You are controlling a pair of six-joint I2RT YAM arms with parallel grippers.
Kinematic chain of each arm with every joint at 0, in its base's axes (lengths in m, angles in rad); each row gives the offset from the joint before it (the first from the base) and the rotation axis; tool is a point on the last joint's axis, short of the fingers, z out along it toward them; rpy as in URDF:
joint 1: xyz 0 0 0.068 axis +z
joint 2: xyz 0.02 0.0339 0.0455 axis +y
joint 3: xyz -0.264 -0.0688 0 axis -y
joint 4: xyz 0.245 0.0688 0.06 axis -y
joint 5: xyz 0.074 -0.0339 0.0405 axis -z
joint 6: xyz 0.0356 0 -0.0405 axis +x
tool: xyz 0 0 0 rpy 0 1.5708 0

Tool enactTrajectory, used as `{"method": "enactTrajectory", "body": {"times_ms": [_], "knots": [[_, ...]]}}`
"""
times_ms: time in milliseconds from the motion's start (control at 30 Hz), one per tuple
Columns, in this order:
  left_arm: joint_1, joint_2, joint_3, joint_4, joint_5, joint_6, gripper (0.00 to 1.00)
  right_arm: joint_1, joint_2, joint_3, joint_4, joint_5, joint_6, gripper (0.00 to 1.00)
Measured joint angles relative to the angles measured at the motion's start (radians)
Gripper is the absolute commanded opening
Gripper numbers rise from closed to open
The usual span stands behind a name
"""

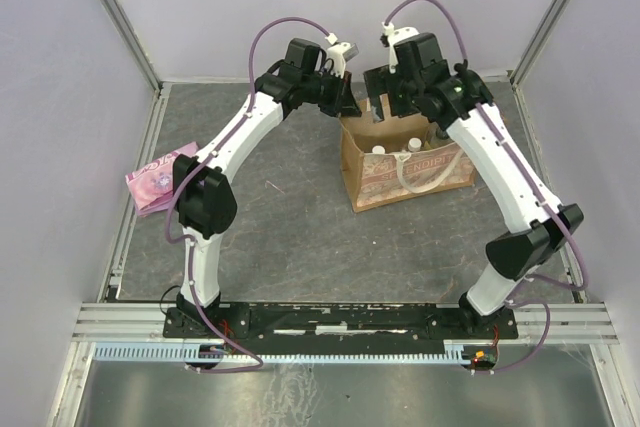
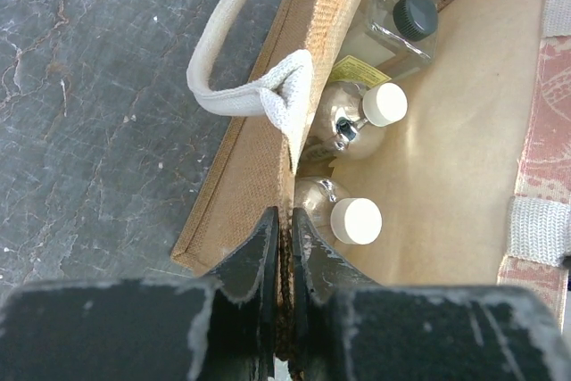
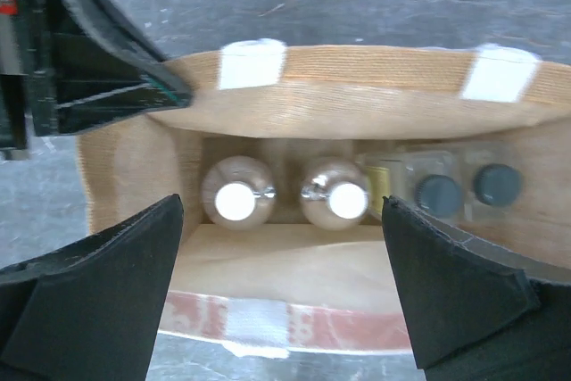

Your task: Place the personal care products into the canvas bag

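Note:
The canvas bag (image 1: 372, 187) stands upright, right of centre on the mat. All four bottles are inside it, in a row along one wall. They are two short silvery ones with white caps (image 3: 235, 200) (image 3: 346, 200) and two clear ones with dark caps (image 3: 437, 194) (image 3: 497, 183). My left gripper (image 2: 284, 216) is shut on the bag's rim (image 2: 268, 131) near a corner, beside a white loop handle (image 2: 223, 86). My right gripper (image 3: 282, 210) is open and empty above the bag's mouth, its jaws wide apart. The top view shows both grippers (image 1: 345, 99) (image 1: 400, 97) over the bag's far edge.
A flat pink packet (image 1: 160, 179) lies at the mat's left edge. Pale lilac walls enclose the mat on three sides. The left gripper's black fingers (image 3: 125, 86) show in the right wrist view at the bag's left corner.

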Motion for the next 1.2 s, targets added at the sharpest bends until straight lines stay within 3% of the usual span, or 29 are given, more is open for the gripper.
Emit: {"method": "enactTrajectory", "body": {"times_ms": [33, 67, 100, 367, 600, 833, 1033, 1200], "knots": [[0.0, 0.0, 0.0, 0.0, 0.0, 0.0, 0.3, -0.005, -0.011, 0.005, -0.009, 0.016, -0.004, 1.0], [0.0, 0.0, 0.0, 0.0, 0.0, 0.0, 0.86, -0.015, -0.024, 0.008, -0.019, 0.031, -0.009, 1.0], [0.0, 0.0, 0.0, 0.001, 0.0, 0.003, 0.98, -0.031, -0.037, 0.008, -0.028, 0.045, -0.013, 1.0], [0.002, -0.003, 0.0, 0.006, -0.013, 0.01, 1.0, -0.19, -0.148, -0.068, -0.038, 0.074, -0.03, 1.0], [0.016, -0.06, 0.011, 0.006, -0.063, 0.008, 1.0, -0.315, -0.183, -0.161, 0.038, -0.079, -0.053, 1.0], [0.121, -0.193, 0.003, 0.031, -0.105, 0.006, 1.0, -0.477, -0.152, -0.138, 0.116, -0.204, -0.064, 1.0], [0.227, -0.34, -0.122, 0.051, -0.219, -0.005, 1.0, -0.635, -0.099, -0.12, 0.177, -0.289, -0.056, 1.0], [0.261, -0.363, -0.179, 0.039, -0.299, -0.008, 1.0, -0.717, -0.077, -0.172, 0.238, -0.305, -0.029, 1.0]]}}
